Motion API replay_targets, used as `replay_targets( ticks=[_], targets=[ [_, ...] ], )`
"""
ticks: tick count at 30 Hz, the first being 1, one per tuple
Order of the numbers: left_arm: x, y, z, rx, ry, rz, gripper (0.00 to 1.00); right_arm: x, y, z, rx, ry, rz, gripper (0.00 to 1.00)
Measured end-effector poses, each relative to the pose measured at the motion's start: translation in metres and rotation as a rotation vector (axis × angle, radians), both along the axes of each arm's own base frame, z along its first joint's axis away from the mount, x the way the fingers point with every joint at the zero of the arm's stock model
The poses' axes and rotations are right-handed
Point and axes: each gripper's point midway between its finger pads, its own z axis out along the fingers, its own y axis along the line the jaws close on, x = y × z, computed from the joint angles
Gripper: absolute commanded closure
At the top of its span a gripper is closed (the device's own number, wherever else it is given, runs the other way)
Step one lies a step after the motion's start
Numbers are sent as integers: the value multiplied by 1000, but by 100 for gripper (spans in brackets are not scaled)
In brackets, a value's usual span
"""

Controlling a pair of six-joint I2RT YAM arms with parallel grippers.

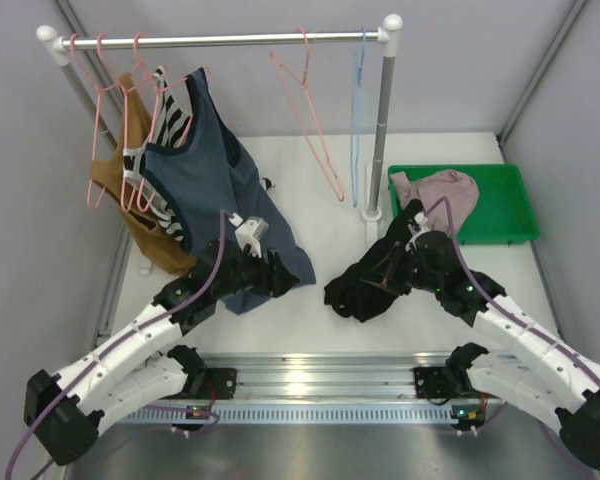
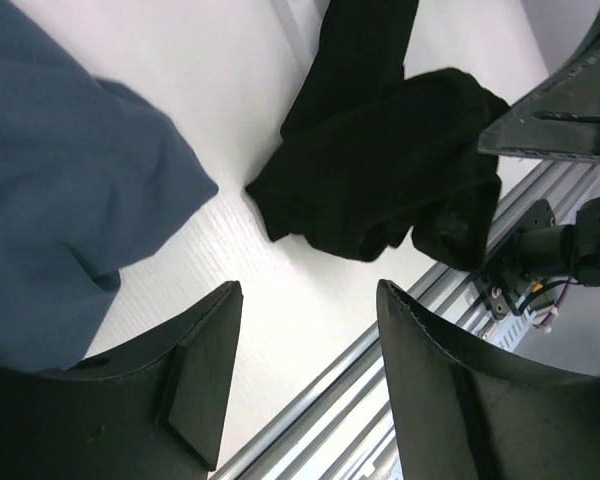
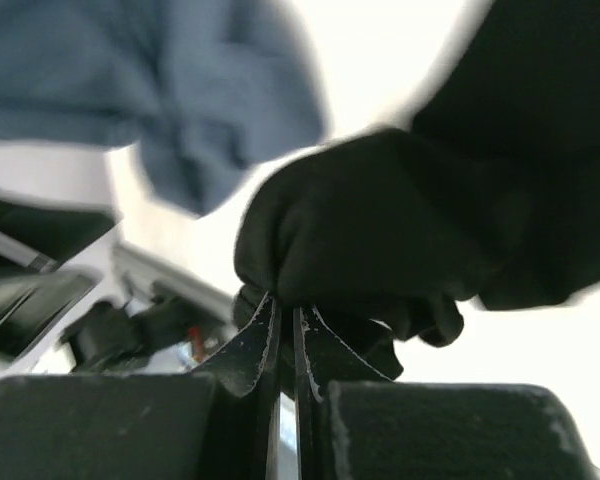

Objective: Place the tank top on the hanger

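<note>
The black tank top (image 1: 358, 290) lies bunched on the white table, right of centre. My right gripper (image 1: 372, 280) is shut on a fold of it; in the right wrist view the fingertips (image 3: 285, 312) pinch the black fabric (image 3: 380, 220). My left gripper (image 1: 285, 272) is open and empty, well above the table by the hem of the slate-blue tank top, a little left of the black top (image 2: 380, 170). Its fingers (image 2: 200, 370) stand wide apart. An empty salmon-pink hanger (image 1: 310, 110) hangs mid-rail; several more (image 1: 105, 120) hang at the left.
The slate-blue tank top (image 1: 210, 170) hangs from the rail (image 1: 230, 40) with a brown garment (image 1: 140, 210) and a striped one. A light-blue hanger (image 1: 358, 110) hangs by the right post (image 1: 380, 130). A green tray (image 1: 505, 215) holds the mauve-pink garment (image 1: 435, 192).
</note>
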Motion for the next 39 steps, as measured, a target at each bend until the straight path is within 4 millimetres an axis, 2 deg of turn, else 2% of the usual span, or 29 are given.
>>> replay_targets(
  ticks=[4, 5, 7, 8, 9, 13, 14, 16, 19, 22, 24, 28, 34, 39],
  targets=[
    [-5, -5, -34, 20, 91, -15, 40, 4, -33, -58, -37, 132, -112, 100],
    [-6, -7, -41, 25, 106, -19, 40, 5, -41, -68, -46, 157, -137, 96],
    [-11, -11, -54, 39, 140, -36, 40, 5, -50, -78, -61, 180, -161, 84],
    [-14, -15, -59, 41, 152, -48, 40, 5, -52, -81, -72, 184, -164, 72],
    [-17, -18, -62, 44, 162, -58, 40, 5, -53, -81, -78, 182, -163, 67],
    [-27, -35, -67, 39, 176, -108, 41, 3, -61, -84, -129, 165, -161, 49],
    [-29, -39, -68, 36, 175, -119, 41, 2, -65, -84, -151, 164, -169, 48],
    [-34, -48, -69, 33, 175, -142, 41, 0, -72, -79, -186, 148, -176, 48],
    [-41, -60, -74, 32, 180, -166, 41, 4, -79, -58, -221, 84, -185, 53],
    [-45, -69, -83, 44, 191, -177, 41, 6, -79, -36, -245, 12, -176, 56],
    [-45, -75, -90, 51, 202, -175, 42, 0, -73, -29, -276, -16, -141, 63],
    [-45, -82, -108, 79, 232, -160, 44, -22, -59, -38, -357, -17, -48, 64],
    [-49, -93, -135, 144, 284, -154, 44, -43, -57, -61, -495, 20, 12, 57],
    [-48, -104, -140, 145, 281, -147, 44, -52, -52, -66, -525, 12, 36, 56]
  ],
)
